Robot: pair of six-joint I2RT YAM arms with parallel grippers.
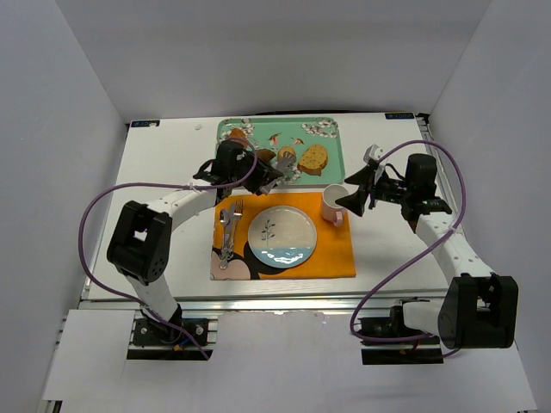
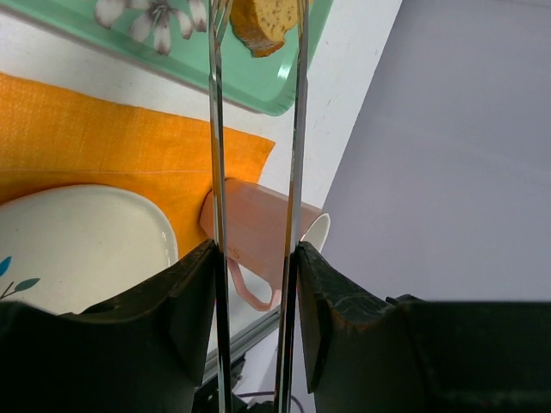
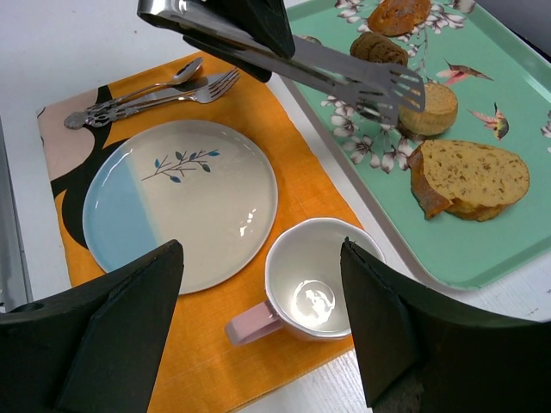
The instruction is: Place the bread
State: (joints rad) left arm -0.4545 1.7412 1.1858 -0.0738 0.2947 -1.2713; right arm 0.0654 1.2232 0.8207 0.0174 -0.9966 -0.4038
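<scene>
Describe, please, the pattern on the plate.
The plate is cream with a blue side and leafy sprig; right wrist view shows best.

A plate (image 3: pixel 181 202), a pink mug (image 3: pixel 314 288) and cutlery (image 3: pixel 155 90), seemingly fork, knife and spoon, rest on an orange placemat (image 3: pixel 310 185).

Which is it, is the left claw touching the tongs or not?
Touching. The left wrist view shows the tongs with both steel arms pressed against the inner faces of the left claw fingers.

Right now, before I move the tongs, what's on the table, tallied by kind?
Bread pieces: 4
Cutlery pieces: 3
Plates: 1
Mugs: 1
Tongs: 1
Trays: 1
Placemats: 1
Total: 12
</scene>
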